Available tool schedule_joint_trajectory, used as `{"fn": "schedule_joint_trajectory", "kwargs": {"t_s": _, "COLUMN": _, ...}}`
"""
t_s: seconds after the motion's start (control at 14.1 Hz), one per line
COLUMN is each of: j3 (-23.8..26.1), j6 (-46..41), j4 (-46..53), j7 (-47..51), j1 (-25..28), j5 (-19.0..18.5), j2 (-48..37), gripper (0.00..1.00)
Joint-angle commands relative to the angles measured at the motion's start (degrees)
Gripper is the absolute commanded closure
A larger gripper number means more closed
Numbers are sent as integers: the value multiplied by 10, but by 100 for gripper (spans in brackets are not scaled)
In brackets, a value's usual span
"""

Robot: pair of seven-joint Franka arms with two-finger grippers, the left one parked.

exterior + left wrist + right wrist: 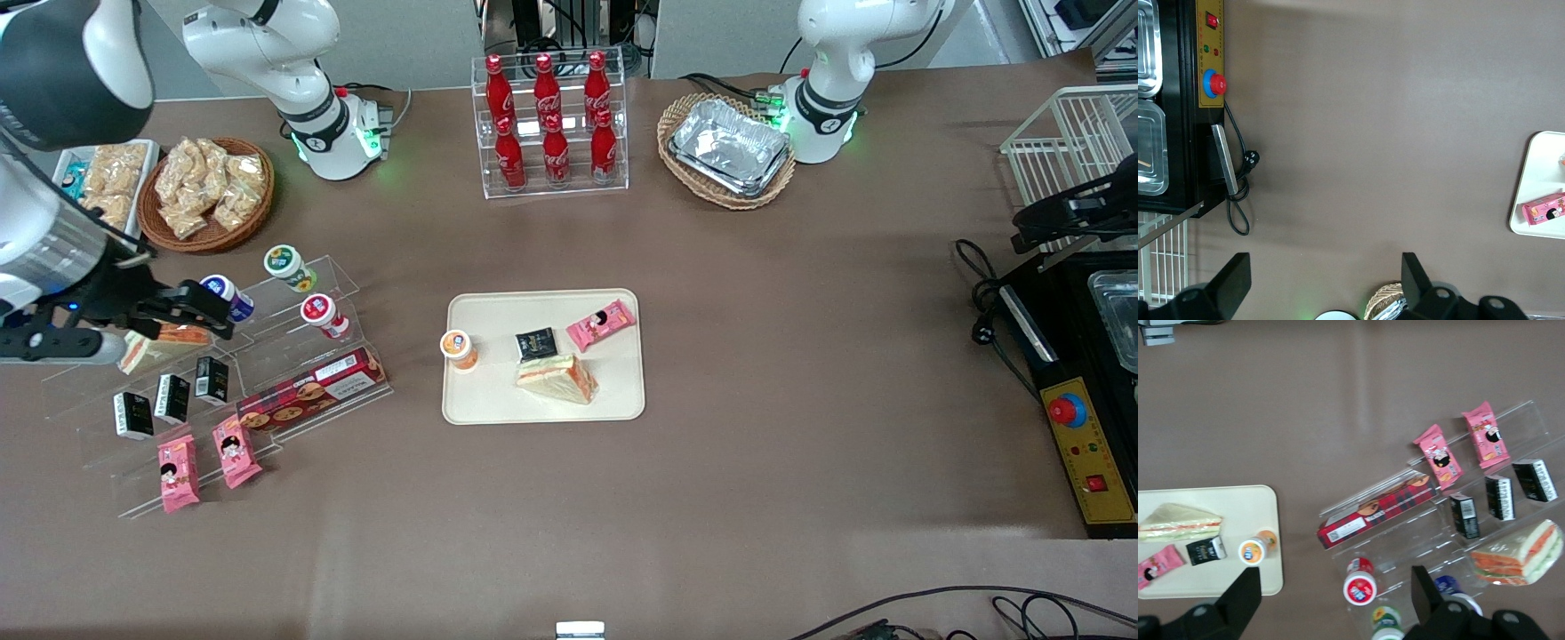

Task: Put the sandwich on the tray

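One sandwich (pixel 558 377), wrapped, flat on the tray (pixel 542 409), beside one black packet (pixel 536 343), one pink packet (pixel 601 324) and one orange-lidded cup (pixel 458 347). One second wedge (pixel 164 342), thick orange-and-green filling, on the clear stepped rack (pixel 267 373) toward the working arm's end. One gripper (pixel 191 307) above that rack, fingers spread wide, nothing held. Three cups, three black packets, two pink packets, one red box (pixel 311 388) on the rack.

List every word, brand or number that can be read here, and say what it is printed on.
"Coca-Cola" script, only just legible: red bottles in the clear rack.
Red plaid box: printing too small to read.
Black packets and pink packets on the clear shelf: unreadable.
Cup lids: logos only, blurred.
Sandwich on the tray: no text.
Gripper above the shelf: none.
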Motion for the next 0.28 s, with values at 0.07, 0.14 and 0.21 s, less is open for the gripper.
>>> {"fn": "schedule_joint_trajectory", "kwargs": {"t_s": 0.07, "j3": 8, "j6": 40, "j4": -71, "j7": -81, "j1": -51, "j5": -5, "j2": -47, "gripper": 0}}
{"fn": "schedule_joint_trajectory", "kwargs": {"t_s": 0.14, "j3": 8, "j6": 40, "j4": -72, "j7": -86, "j1": -57, "j5": -5, "j2": -47, "gripper": 0}}
{"fn": "schedule_joint_trajectory", "kwargs": {"t_s": 0.21, "j3": 8, "j6": 39, "j4": -71, "j7": -91, "j1": -59, "j5": -5, "j2": -47, "gripper": 0}}
